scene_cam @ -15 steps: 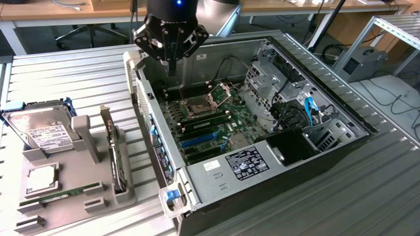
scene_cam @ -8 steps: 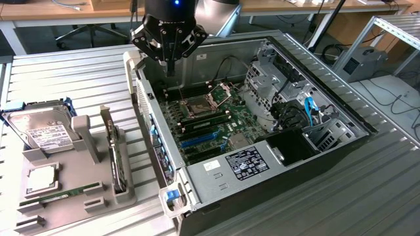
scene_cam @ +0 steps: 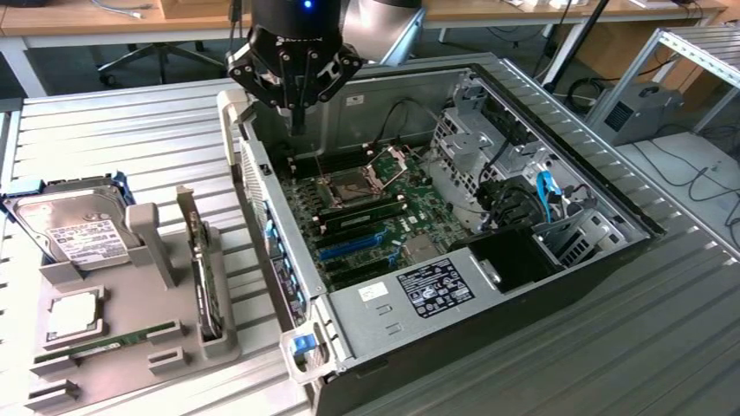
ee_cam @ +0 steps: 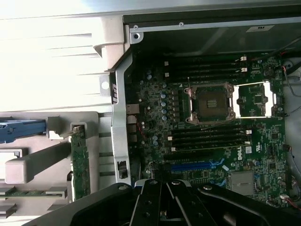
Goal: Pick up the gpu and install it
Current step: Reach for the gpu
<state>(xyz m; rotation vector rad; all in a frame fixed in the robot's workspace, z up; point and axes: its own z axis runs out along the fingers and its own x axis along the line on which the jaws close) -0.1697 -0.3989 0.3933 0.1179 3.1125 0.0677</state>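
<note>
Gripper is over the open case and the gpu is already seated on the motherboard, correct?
No. The gpu is not seated; it stands on edge in the grey holder beside the case, as the exterior view shows. The gripper is over the open case.

Black multi-link gripper (scene_cam: 298, 120): the arm above it is cut off by the exterior view's upper edge. In the wrist view the gripper (ee_cam: 162, 212) runs past the frame edge.

Small green circuit-board gpu (scene_cam: 204, 276), standing well apart from the gripper in a grey moulded holder (scene_cam: 133, 299): seen edge-on, cooler face not discernible. In the wrist view the gripper body hides one end of the gpu (ee_cam: 80, 162).

Silver boxy hard drive (scene_cam: 72, 236), farther from the gripper than the gpu: label print too small to read.
</note>
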